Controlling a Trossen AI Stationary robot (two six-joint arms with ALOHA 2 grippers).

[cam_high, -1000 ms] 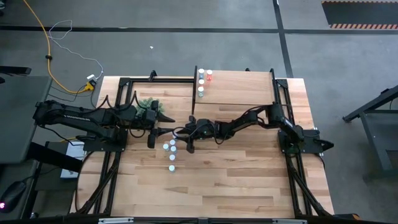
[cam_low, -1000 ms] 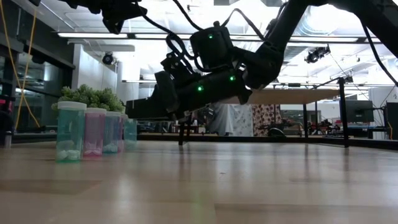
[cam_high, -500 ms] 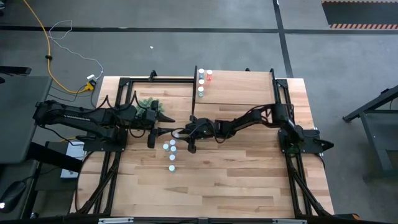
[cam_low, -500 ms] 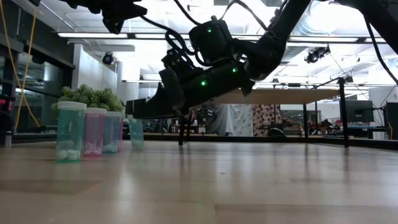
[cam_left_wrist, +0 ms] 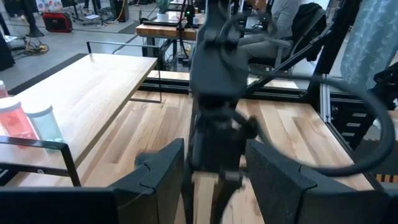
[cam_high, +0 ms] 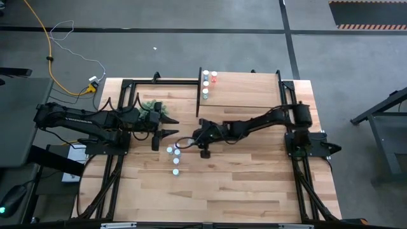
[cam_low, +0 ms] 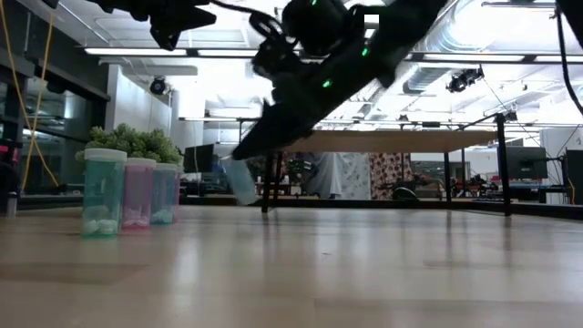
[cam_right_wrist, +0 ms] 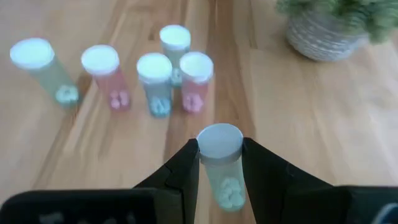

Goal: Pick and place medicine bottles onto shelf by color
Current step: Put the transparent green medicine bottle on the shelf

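My right gripper (cam_right_wrist: 220, 163) is shut on a pale teal medicine bottle (cam_right_wrist: 222, 177) with a white cap, held above the table (cam_high: 254, 184) near its middle. Several more bottles (cam_right_wrist: 154, 82), teal and pink with white caps, stand upright on the tabletop just beyond it. The shelf (cam_high: 245, 86), a light-wood board at the table's far edge, carries several bottles (cam_high: 206, 84) at its left end. My left gripper (cam_high: 168, 127) stands open above the table, left of the held bottle, with nothing of its own between its fingers. My right gripper pinches the bottle's body (cam_right_wrist: 215, 173) just below the white cap between its two fingers (cam_right_wrist: 184, 173). The fingers slant downward from the table's right side. The bottle (cam_low: 240, 180) hangs tilted below the fingertips, its base clear of the table.
A bushy green plant (cam_high: 152, 107) in a woven pot stands far-left of the bottle cluster. Black frame bars (cam_high: 114, 159) run along both table sides. Bare wood lies toward the near edge (cam_high: 222, 197).
My right gripper has risen and tipped its fingers down, staying shut on the teal bottle. The bottle, which stood on the table beside the others, is now lifted clear and tilted, and has come away from the cluster toward the table's right.
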